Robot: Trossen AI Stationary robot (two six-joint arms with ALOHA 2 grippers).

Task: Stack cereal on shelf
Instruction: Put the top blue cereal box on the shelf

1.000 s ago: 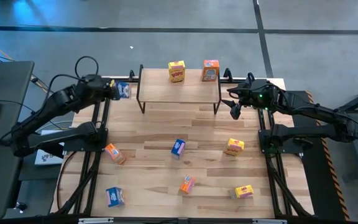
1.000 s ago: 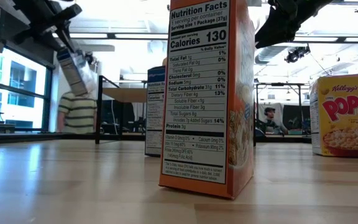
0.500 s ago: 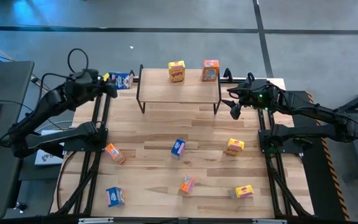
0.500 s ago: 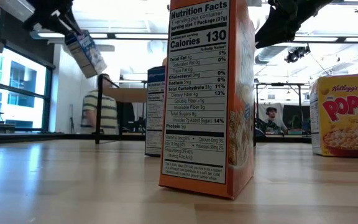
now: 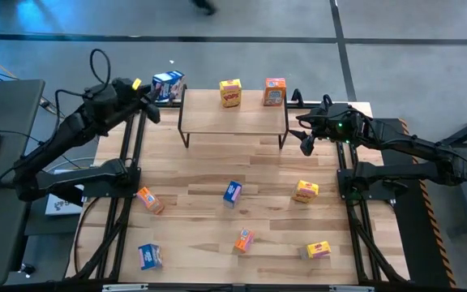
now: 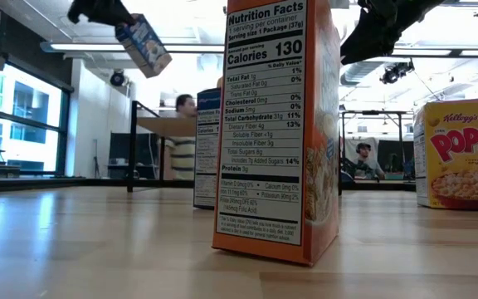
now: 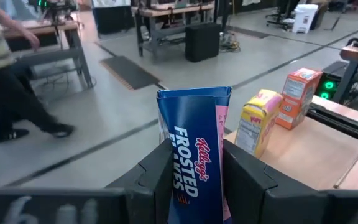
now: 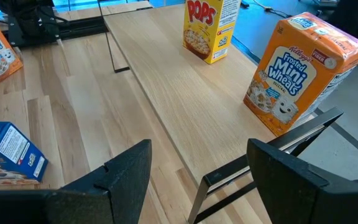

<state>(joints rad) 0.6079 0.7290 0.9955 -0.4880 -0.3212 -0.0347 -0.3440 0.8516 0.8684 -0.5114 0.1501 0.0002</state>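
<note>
Two boxes stand on the shelf (image 5: 233,113); left gripper (image 5: 154,91), fingers clamped on a blue cereal box (image 5: 168,83), hangs beside its left end; best lower it upright onto bare wood; right gripper (image 5: 305,138) waits, fingers apart.

Shelf (image 5: 209,118) left half bare, open to approach; yellow box (image 5: 230,92) and orange box (image 5: 274,91) crowd its back right. Right claw (image 5: 304,134) hangs just beside shelf's right end.
</note>
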